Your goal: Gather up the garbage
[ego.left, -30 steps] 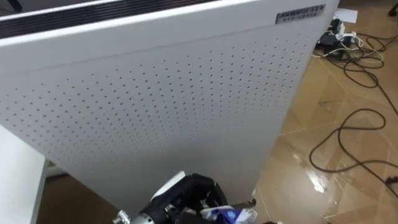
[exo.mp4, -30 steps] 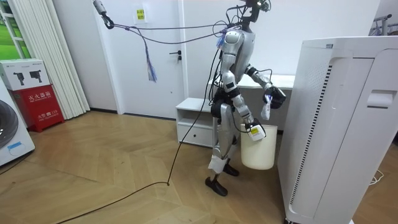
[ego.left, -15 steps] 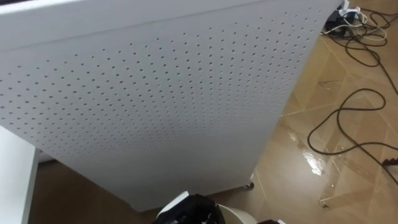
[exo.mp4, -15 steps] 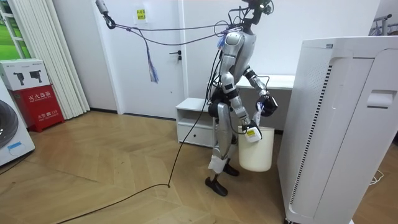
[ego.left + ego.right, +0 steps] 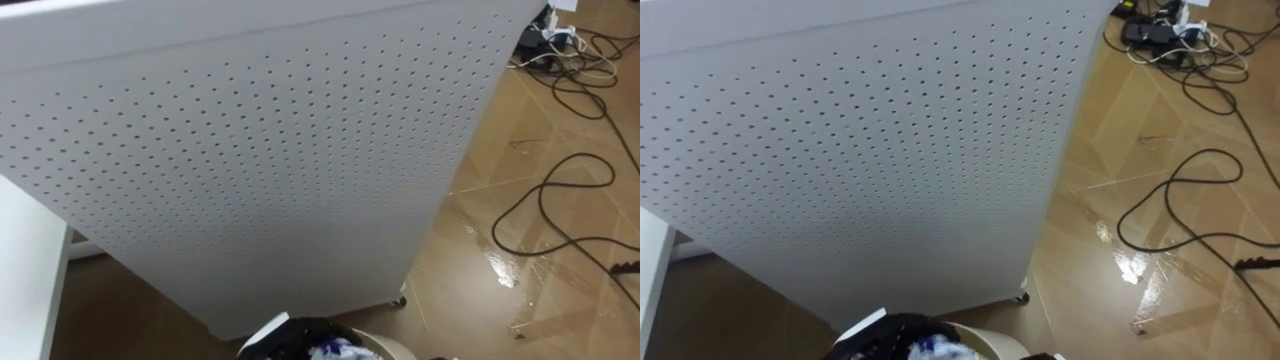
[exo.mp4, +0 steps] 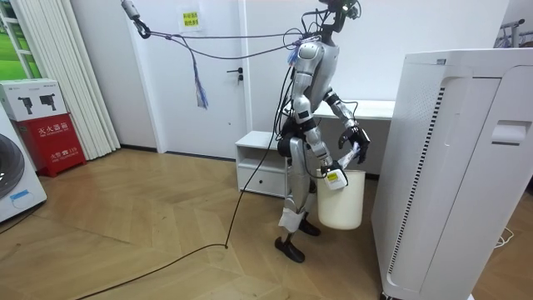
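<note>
The left hand [image 5: 286, 338] is letting go of blue-white garbage [image 5: 335, 350] above the bin [image 6: 341, 204]. The right hand [image 6: 332, 173] is at its rim, and I cannot tell its grip.

A white perforated panel [image 5: 250, 150] occupies the upper and left area. Wooden floor [image 5: 470, 260] lies to its right, crossed by black cables [image 5: 560, 190]. At the bottom edge, the left hand [image 5: 290, 338] touches blue-and-white garbage [image 5: 335, 350] at a white bin [image 5: 388, 346].
</note>
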`<state>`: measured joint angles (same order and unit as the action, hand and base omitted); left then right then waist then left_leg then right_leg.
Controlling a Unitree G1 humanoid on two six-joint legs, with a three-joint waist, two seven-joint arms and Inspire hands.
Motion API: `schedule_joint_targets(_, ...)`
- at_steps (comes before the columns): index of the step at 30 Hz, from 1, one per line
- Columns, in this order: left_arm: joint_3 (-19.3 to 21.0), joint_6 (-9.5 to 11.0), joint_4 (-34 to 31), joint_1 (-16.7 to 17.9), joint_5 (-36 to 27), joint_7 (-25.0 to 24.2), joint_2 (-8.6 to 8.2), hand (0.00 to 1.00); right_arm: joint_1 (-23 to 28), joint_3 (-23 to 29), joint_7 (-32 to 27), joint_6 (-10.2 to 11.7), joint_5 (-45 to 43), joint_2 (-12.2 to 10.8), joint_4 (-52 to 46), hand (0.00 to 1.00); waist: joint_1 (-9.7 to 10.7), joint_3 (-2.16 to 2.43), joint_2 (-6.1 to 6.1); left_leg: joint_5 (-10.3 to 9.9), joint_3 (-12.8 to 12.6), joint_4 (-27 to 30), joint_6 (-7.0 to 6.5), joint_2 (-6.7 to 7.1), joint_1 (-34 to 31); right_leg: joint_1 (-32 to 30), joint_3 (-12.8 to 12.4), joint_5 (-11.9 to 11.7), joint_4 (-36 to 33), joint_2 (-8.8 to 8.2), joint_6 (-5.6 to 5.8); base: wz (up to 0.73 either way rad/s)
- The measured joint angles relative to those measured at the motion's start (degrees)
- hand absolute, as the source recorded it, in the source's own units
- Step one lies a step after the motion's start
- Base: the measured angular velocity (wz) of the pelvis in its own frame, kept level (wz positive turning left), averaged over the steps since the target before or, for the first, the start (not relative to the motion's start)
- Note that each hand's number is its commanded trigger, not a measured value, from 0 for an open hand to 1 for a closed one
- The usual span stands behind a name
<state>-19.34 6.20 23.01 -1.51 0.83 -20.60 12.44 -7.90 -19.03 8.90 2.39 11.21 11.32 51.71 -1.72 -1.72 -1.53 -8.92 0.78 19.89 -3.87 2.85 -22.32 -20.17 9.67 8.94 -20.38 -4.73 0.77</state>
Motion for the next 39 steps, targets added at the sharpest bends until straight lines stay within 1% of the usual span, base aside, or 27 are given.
schedule_joint_targets(2, 0.0, 0.4, 0.5, 0.0, 0.1, 0.1, -0.02, 0.0, 0.0, 0.0, 0.0, 0.0, 0.0, -0.1, 0.0, 1.0, 0.0, 0.01, 0.02, 0.0, 0.1, 0.1, 0.0, 0.03, -0.1, 0.0, 0.0, 0.0, 0.0, 0.03, 0.0, 0.02)
schedule_joint_targets(8, 0.0, 0.4, 2.5, 0.0, 0.2, 0.5, 0.07, 0.0, 0.0, 0.2, 0.1, 0.0, 0.2, 0.0, 0.1, 1.0, 0.1, 0.01, 0.03, 0.0, 0.2, 0.5, 0.0, 0.02, 0.0, 0.0, 0.1, 0.0, 0.0, 0.02, -0.01, 0.0)
schedule_joint_targets(17, 0.2, 0.4, 2.4, -0.1, 1.3, 1.2, 0.01, 0.0, 0.1, 0.2, 0.1, 0.0, 0.1, 0.5, 0.1, 1.0, 0.3, 0.04, 0.17, 0.0, 0.3, 0.9, 0.0, 0.05, 0.0, 0.1, 0.3, 0.0, -0.3, -0.07, -0.01, 0.0)
schedule_joint_targets(21, 0.4, 0.4, 2.4, -0.1, 1.3, 1.0, 0.01, 0.0, 0.2, 0.3, 0.1, 0.0, 0.1, 1.0, 0.1, 1.0, 0.6, 0.02, 0.29, 0.0, 0.4, 1.1, 0.0, 0.07, 0.4, 0.7, 0.5, 0.0, -0.3, -0.11, -0.01, 0.01)
schedule_joint_targets(27, 0.4, 0.4, 2.4, -0.2, 1.2, 0.5, 0.16, 0.0, 0.3, 0.3, 0.0, 0.0, 0.3, 1.0, -0.3, 1.0, 1.2, 0.08, 0.41, 0.0, 0.6, 0.8, 0.08, 0.1, 1.1, 1.5, 0.7, 0.1, -0.3, -0.13, -0.15, 0.01)
schedule_joint_targets(31, 0.4, 0.4, 3.0, -0.1, 1.1, -0.8, 0.68, 0.0, 0.8, 0.2, 0.0, 0.0, 0.3, 1.0, -0.2, 1.0, 1.2, 0.07, 0.42, 0.0, 0.4, 0.2, 0.08, 0.11, 2.7, 2.8, 0.6, 0.2, 0.0, -0.15, -0.18, 0.0)
schedule_joint_targets(36, 0.4, 0.4, 3.9, 1.4, 0.9, 0.3, 1.06, 0.0, 2.4, 0.2, -0.2, 0.0, 2.6, 1.7, -0.2, 1.0, 1.2, 0.19, 0.48, 0.0, 0.5, -0.6, 0.09, 0.09, 4.8, 5.1, 0.8, 0.4, 1.3, -0.03, -0.17, 0.0)
schedule_joint_targets(37, 0.6, 0.4, 4.2, 2.3, 0.9, 0.6, 1.05, 0.0, 3.1, 0.2, -0.3, 0.0, 3.2, 1.8, -0.1, 1.0, 1.2, 0.37, 0.59, 0.0, 0.5, -1.2, 0.1, 0.08, 5.6, 5.8, 0.9, 0.3, 1.8, 0.01, -0.16, 0.0)
schedule_joint_targets(38, 0.7, 0.4, 4.4, 2.8, 1.0, 0.8, 1.03, 0.0, 3.6, 0.2, -0.3, 0.0, 3.7, 2.0, -0.1, 1.0, 1.2, 0.4, 0.63, 0.0, 0.5, -1.4, 0.1, 0.09, 6.1, 6.3, 1.1, 0.4, 2.1, 0.0, -0.16, 0.03)
schedule_joint_targets(39, 1.2, 0.4, 5.0, 3.9, 1.1, 1.4, 0.96, 0.0, 4.8, 0.3, -0.5, 0.0, 4.6, 2.2, -0.1, 1.0, 1.2, 0.63, 0.68, 0.0, 0.7, -2.2, 0.1, 0.09, 7.1, 7.6, 1.4, 0.3, 3.0, 0.03, -0.14, 0.04)
